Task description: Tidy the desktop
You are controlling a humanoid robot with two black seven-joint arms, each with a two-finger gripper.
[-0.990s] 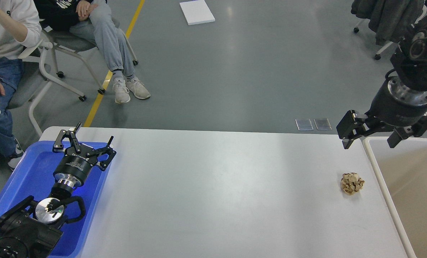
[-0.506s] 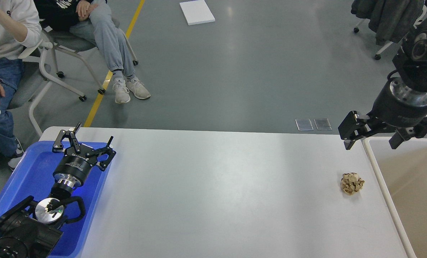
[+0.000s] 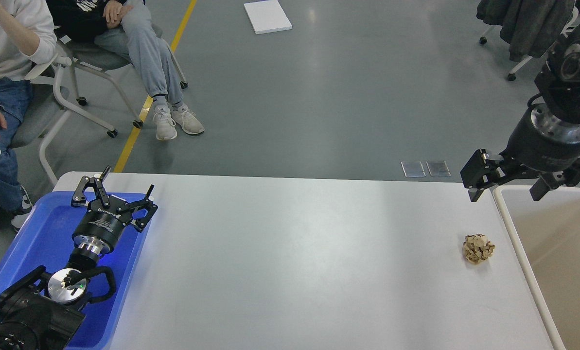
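The white desktop [image 3: 294, 262] fills the lower half of the view. A crumpled brown paper ball [image 3: 478, 248] lies on it near the right edge. My left gripper [image 3: 117, 187] is open and empty, held over the far end of the blue tray [image 3: 37, 238] at the left. My right gripper [image 3: 506, 194] is open and empty, raised above the desktop's far right corner, beyond the paper ball and beside the rim of the beige bin [image 3: 520, 253].
The beige bin with a cream rim stands at the desktop's right edge. People sit on wheeled chairs [image 3: 80, 73] beyond the left corner. A white board [image 3: 267, 16] lies on the grey floor. Another chair with dark clothing [image 3: 523, 24] stands far right.
My right gripper has barely moved. The left arm, paper ball and bin have not moved.
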